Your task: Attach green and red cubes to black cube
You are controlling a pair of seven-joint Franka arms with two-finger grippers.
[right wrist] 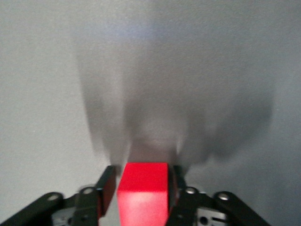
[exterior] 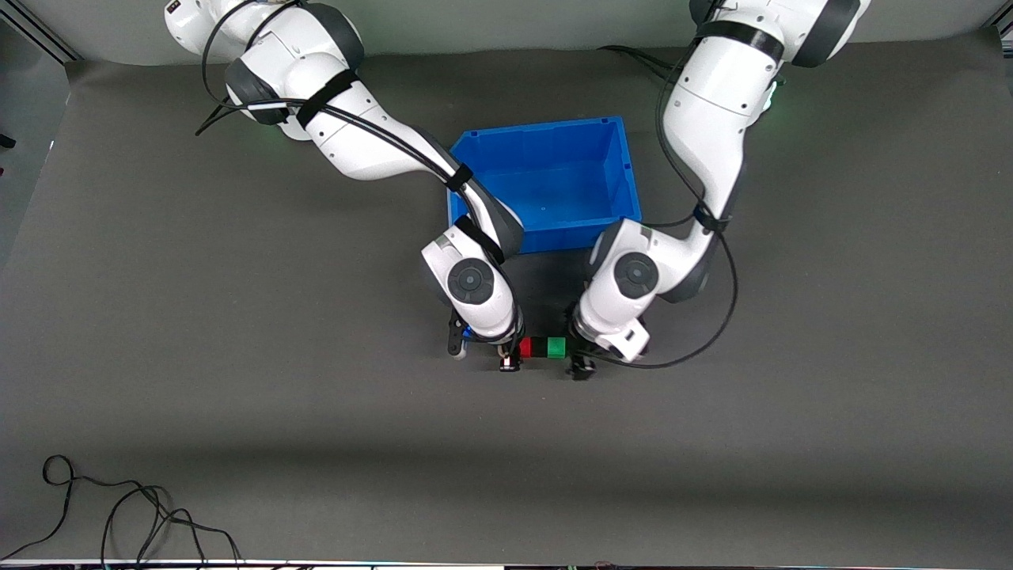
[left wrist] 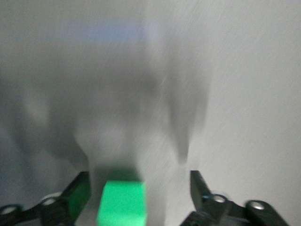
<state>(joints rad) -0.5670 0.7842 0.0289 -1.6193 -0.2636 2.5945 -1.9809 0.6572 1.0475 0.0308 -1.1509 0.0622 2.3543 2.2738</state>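
The red cube (exterior: 526, 347), the black cube (exterior: 541, 347) and the green cube (exterior: 556, 347) stand in a touching row on the mat, the black one in the middle. My right gripper (exterior: 510, 362) is at the red end. In the right wrist view the red cube (right wrist: 143, 195) sits between its fingers (right wrist: 107, 188), with a thin gap on one side. My left gripper (exterior: 580, 366) is at the green end. In the left wrist view it (left wrist: 138, 188) is open wide around the green cube (left wrist: 122, 202). The black cube is hidden in both wrist views.
A blue bin (exterior: 625, 186) stands farther from the front camera than the cubes, between the two arms. A loose black cable (exterior: 119, 514) lies near the front edge at the right arm's end.
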